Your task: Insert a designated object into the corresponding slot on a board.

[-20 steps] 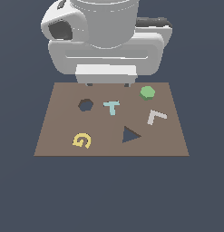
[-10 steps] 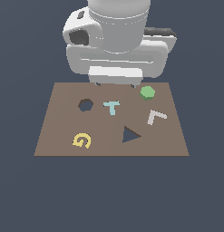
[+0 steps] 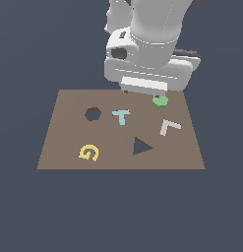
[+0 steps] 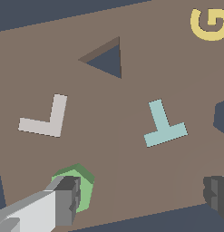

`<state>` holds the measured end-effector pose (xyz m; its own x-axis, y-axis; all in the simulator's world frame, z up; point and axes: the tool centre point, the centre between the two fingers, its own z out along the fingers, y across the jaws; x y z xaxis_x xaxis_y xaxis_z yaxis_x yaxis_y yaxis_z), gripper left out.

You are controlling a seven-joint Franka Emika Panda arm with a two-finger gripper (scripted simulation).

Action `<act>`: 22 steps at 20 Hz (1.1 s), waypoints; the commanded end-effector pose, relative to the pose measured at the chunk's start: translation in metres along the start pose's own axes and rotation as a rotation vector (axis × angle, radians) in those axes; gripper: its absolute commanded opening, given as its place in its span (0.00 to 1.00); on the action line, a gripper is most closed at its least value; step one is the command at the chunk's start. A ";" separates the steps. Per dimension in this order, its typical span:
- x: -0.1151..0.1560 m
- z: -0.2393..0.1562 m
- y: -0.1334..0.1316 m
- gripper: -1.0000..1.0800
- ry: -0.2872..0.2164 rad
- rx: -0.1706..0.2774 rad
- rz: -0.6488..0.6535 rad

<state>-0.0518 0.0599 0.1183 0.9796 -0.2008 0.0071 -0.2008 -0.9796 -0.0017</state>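
Arm comes in from above at the far edge of the board (image 3: 59, 147), its bulky white wrist housing hanging over the board's far right part in the exterior view and hiding the pincer there. In the wrist view the pincer (image 4: 143, 195) is spread wide: one light grey finger (image 4: 63, 201) overlaps the edge of the green hexagon block (image 3: 160, 101), the other dark finger (image 4: 216, 195) stands well apart from it, nothing held between them. The green block lies flat on the board near its far right corner in the exterior view, partly tucked under the wrist housing; whether the near finger touches it, cannot tell. Hexagon slot (image 3: 93, 113) is dark and unfilled, on the exterior view's left side of the board, well apart from the block. Teal T (image 3: 121, 116) sits between the slot and the block. White L (image 3: 168, 126) lies near the block, toward the near side. Dark triangle hole (image 3: 140, 146) is near the board's middle front, unfilled. Yellow G (image 3: 88, 152) sits at the front left.
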 end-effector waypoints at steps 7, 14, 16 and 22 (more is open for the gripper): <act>-0.034 0.041 -0.042 0.96 -0.004 -0.002 0.116; -0.047 0.061 -0.064 0.96 -0.006 -0.003 0.171; -0.049 0.065 -0.067 0.96 -0.006 -0.003 0.180; -0.050 0.068 -0.071 0.96 -0.007 -0.003 0.185</act>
<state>-0.0865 0.1399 0.0504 0.9260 -0.3775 -0.0008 -0.3775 -0.9260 0.0006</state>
